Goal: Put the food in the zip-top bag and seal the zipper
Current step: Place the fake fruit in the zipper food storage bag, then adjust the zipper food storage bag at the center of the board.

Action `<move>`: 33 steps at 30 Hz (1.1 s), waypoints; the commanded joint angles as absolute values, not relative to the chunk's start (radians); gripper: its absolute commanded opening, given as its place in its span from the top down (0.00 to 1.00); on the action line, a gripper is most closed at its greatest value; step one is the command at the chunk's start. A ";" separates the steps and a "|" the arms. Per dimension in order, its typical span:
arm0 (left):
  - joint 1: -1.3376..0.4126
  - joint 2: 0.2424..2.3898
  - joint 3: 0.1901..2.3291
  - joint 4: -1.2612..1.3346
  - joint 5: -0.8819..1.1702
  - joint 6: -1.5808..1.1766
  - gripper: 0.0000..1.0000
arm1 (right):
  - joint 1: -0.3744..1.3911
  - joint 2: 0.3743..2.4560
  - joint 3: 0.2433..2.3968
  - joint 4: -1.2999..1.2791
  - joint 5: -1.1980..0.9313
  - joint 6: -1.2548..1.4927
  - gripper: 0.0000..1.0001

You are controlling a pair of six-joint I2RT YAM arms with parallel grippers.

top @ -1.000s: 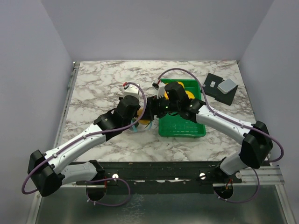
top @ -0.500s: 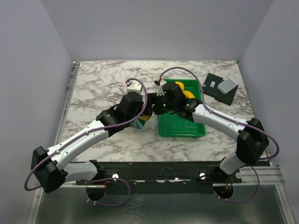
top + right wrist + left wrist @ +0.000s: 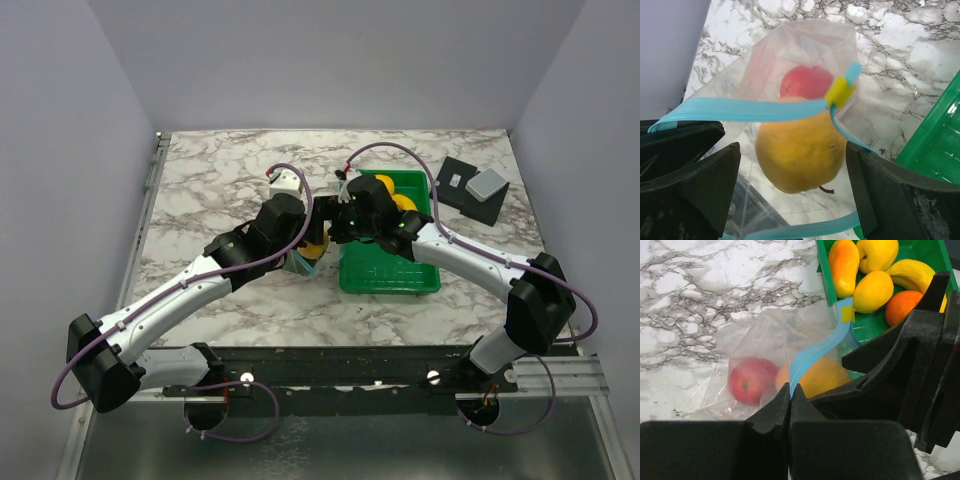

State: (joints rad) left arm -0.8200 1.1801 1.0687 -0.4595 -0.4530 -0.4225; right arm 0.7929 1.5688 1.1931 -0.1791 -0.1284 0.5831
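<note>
1. Zip-top bag point(image 3: 765, 335) rests on the marble table point(image 3: 690, 290), just left of the green tray point(image 3: 824, 275), with a red fruit point(image 3: 751, 380) inside.
2. Left gripper point(image 3: 790, 400) is clamped on the blue zipper point(image 3: 815, 350).
3. Right gripper point(image 3: 792, 170) stands wide, straddling a yellow fruit point(image 3: 800, 145) at the bag's mouth without gripping it.
4. Yellow and orange fruits point(image 3: 872, 290) sit in the tray.

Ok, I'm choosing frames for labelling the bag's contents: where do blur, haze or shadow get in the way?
Top external: evenly lit, but arms cover most of the zip-top bag. Left wrist: zipper and red fruit readable; near fingers a dark blur. Right wrist: film hazes the red fruit; orange-yellow fruit clear.
</note>
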 commanded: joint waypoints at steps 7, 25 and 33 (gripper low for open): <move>-0.819 1.160 1.081 -0.476 -0.465 -0.478 1.00 | 0.801 1.507 1.215 -0.168 -0.168 0.544 0.00; -0.817 1.181 1.098 -0.477 -0.487 -0.478 1.00 | 0.801 1.333 1.101 -0.367 0.026 0.602 0.11; -0.815 1.197 1.115 -0.477 -0.485 -0.468 1.00 | 0.801 1.275 0.965 -0.340 0.008 0.686 0.26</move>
